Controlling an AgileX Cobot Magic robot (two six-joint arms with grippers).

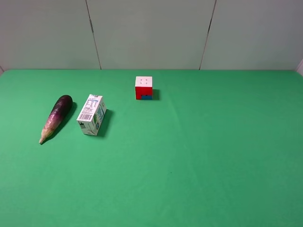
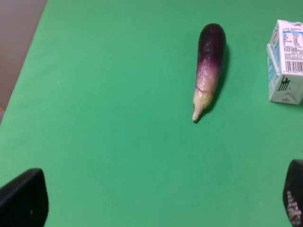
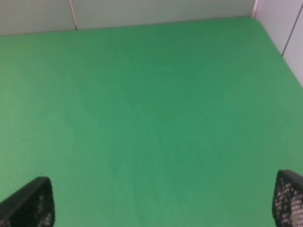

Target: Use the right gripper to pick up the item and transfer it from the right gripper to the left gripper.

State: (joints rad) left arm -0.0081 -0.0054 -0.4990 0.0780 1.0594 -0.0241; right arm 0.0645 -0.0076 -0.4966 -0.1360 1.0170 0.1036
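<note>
The item, a long dark-purple eggplant (image 1: pixel 56 117) with a pale tapered stem end, lies on the green table at the left of the exterior high view. The left wrist view shows the eggplant (image 2: pixel 209 66) well ahead of my left gripper (image 2: pixel 161 201), whose black fingertips (image 2: pixel 23 198) stand wide apart with nothing between them. My right gripper (image 3: pixel 163 201) is open too, its two mesh-textured fingertips (image 3: pixel 31 203) spread over bare green cloth, with the item out of its view. Neither arm appears in the exterior high view.
A white milk carton (image 1: pixel 92 115) lies just right of the eggplant, and it shows again as the carton (image 2: pixel 285 61) in the left wrist view. A red-white-blue puzzle cube (image 1: pixel 144 88) sits near the back middle. Pale wall panels (image 1: pixel 151 33) close the far edge.
</note>
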